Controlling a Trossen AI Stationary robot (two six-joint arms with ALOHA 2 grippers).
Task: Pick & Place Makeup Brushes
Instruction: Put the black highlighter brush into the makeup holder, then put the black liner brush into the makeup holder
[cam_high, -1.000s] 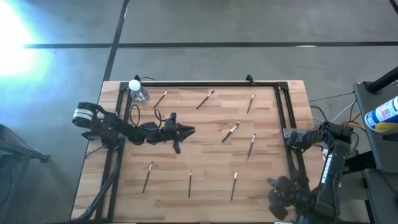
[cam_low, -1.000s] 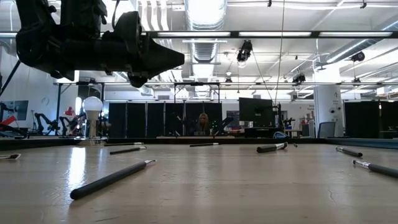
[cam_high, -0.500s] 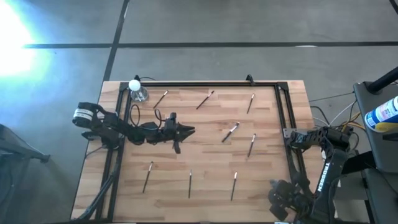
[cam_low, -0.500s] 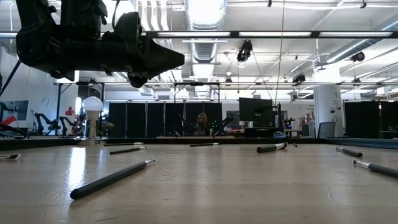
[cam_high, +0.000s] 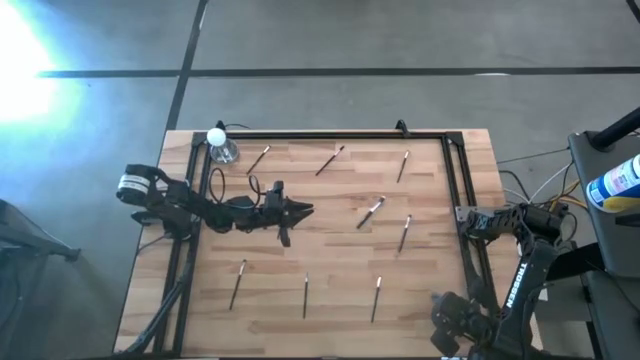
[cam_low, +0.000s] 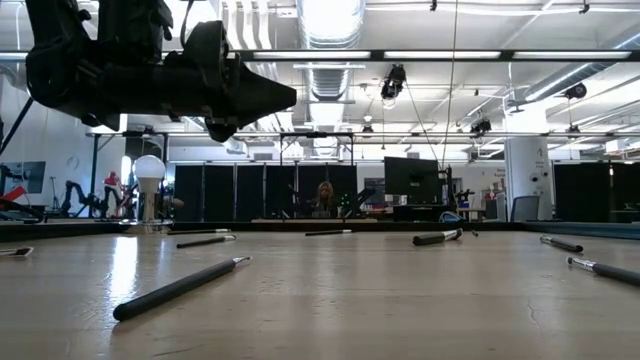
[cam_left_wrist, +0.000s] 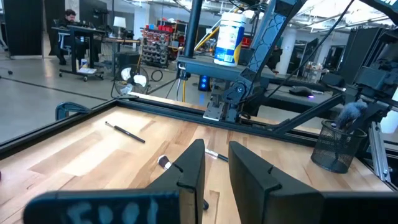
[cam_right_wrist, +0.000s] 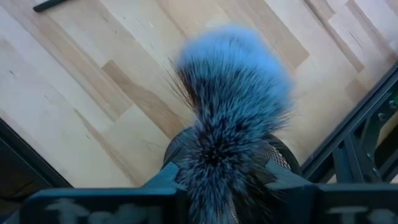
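High view: makeup brushes (cam_high: 379, 208) lie scattered on the surface (cam_high: 330, 300), mostly near-parallel to its side edges. Left gripper (cam_high: 300, 210) hovers mid-surface.

Left wrist view: jaws spread, empty.

Right wrist view: right gripper (cam_right_wrist: 221, 177) jaws flank a fluffy blue brush head (cam_right_wrist: 233, 93) in a mesh cup (cam_right_wrist: 273, 152); grip undeterminable.

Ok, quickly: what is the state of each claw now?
Left claw: open, holding nothing.
Right claw: cannot be told; a fluffy blue brush sits right at it.
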